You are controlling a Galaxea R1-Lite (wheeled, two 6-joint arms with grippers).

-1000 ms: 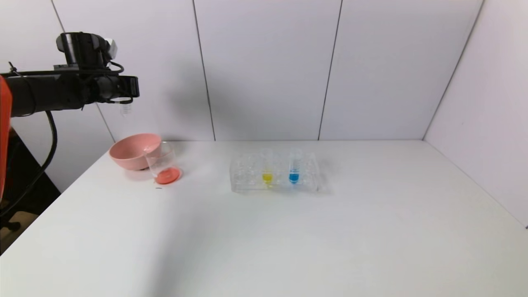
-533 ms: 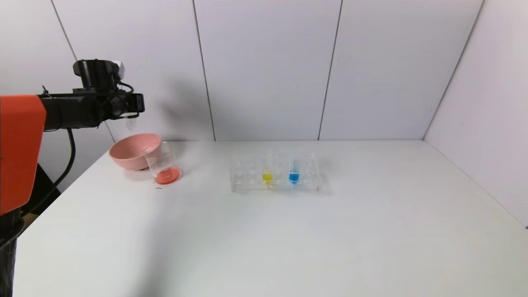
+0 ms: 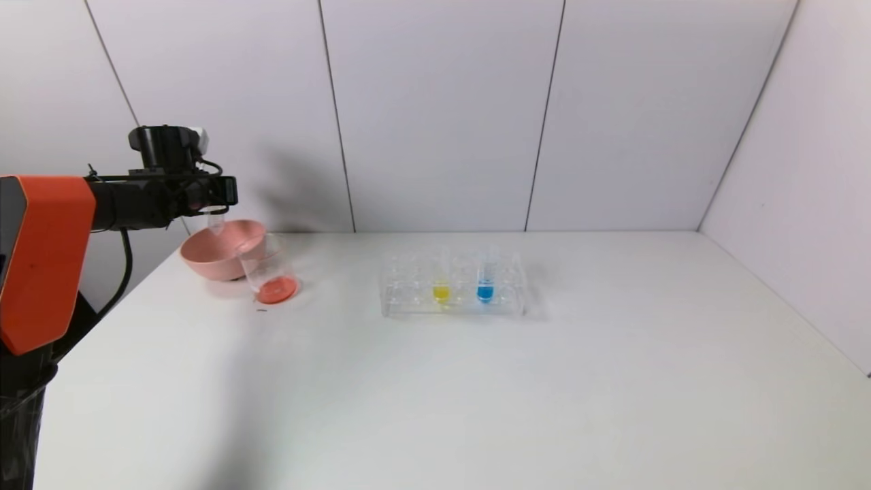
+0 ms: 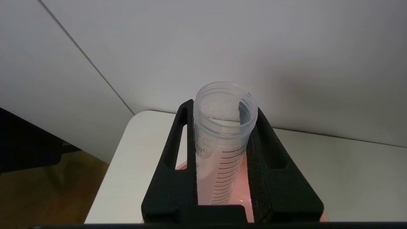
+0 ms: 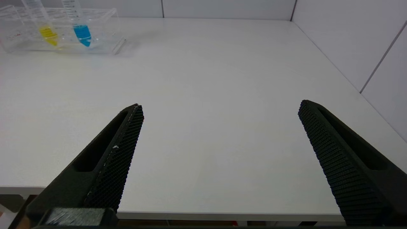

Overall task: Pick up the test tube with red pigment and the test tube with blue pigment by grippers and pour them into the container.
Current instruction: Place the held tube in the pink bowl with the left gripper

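My left gripper [image 3: 216, 197] is shut on a clear test tube [image 3: 216, 222] with graduation marks and no liquid in it. It holds the tube upright, with its tip just over the pink bowl [image 3: 216, 253]. In the left wrist view the tube [image 4: 222, 140] sits between both fingers [image 4: 178, 152], with the pink bowl below. The glass beaker [image 3: 269, 272] stands beside the bowl with red-orange liquid at its bottom. The blue-pigment tube [image 3: 484, 280] stands in the clear rack [image 3: 408, 291]; it also shows in the right wrist view [image 5: 78, 22]. My right gripper [image 5: 221, 108] is open and empty over the table's near edge.
A tube with yellow liquid [image 3: 441, 284] stands in the rack left of the blue one. The white table [image 3: 476, 395] is walled at the back and right. The pink bowl sits near the table's far left corner.
My left arm has come down and slightly right with the tube, from well above the bowl to the bowl's rim. Nothing else has moved.
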